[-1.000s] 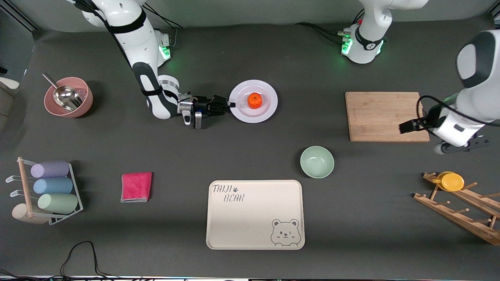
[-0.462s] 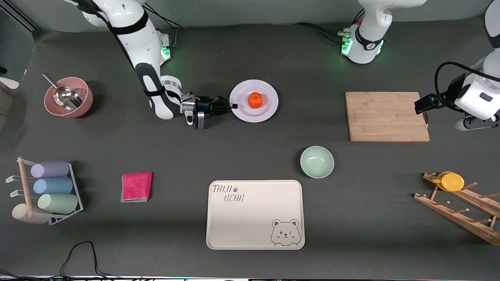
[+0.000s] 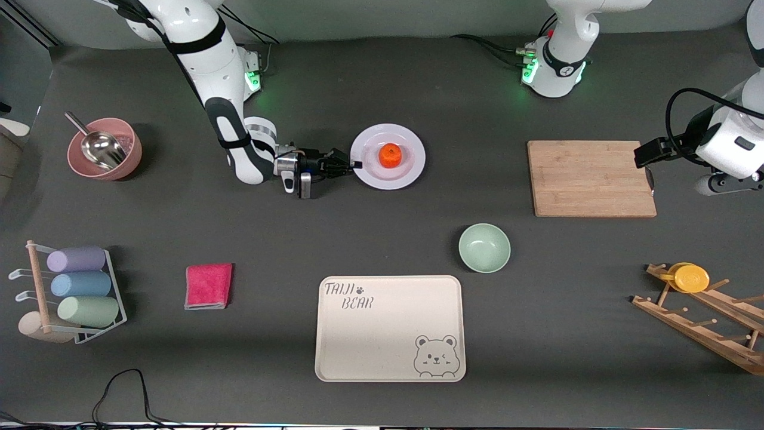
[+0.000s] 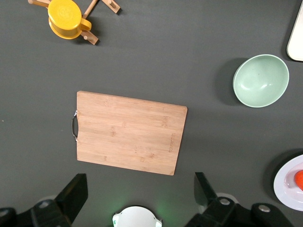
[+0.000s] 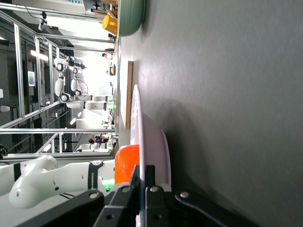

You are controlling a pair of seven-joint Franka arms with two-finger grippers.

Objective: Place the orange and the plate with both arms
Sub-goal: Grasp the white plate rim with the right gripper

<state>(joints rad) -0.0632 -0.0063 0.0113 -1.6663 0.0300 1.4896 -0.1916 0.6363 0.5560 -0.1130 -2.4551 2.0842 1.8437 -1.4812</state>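
The white plate [image 3: 407, 171] lies on the table between the two arm bases, with the orange [image 3: 390, 155] on its middle. My right gripper [image 3: 356, 163] lies low at the plate's edge toward the right arm's end, shut on the rim. The right wrist view shows its fingers [image 5: 136, 182] pinching the plate's rim [image 5: 154, 137] with the orange [image 5: 127, 163] just past them. My left gripper [image 3: 722, 179] hangs high over the table at the cutting board's end, open and empty [image 4: 139, 194]. The plate [image 4: 289, 182] and orange [image 4: 299, 178] show at the edge of the left wrist view.
A wooden cutting board [image 3: 591, 178] lies toward the left arm's end. A pale green bowl [image 3: 484, 247] and a cream bear tray [image 3: 390, 327] lie nearer the camera. A pink bowl with a scoop [image 3: 104, 148], a red cloth [image 3: 208, 285], a cup rack [image 3: 74, 292] and a wooden rack with a yellow cup [image 3: 691, 278] stand around.
My left arm has risen over the cutting board's end. My right gripper has just shut on the plate's rim; the plate and orange have barely shifted.
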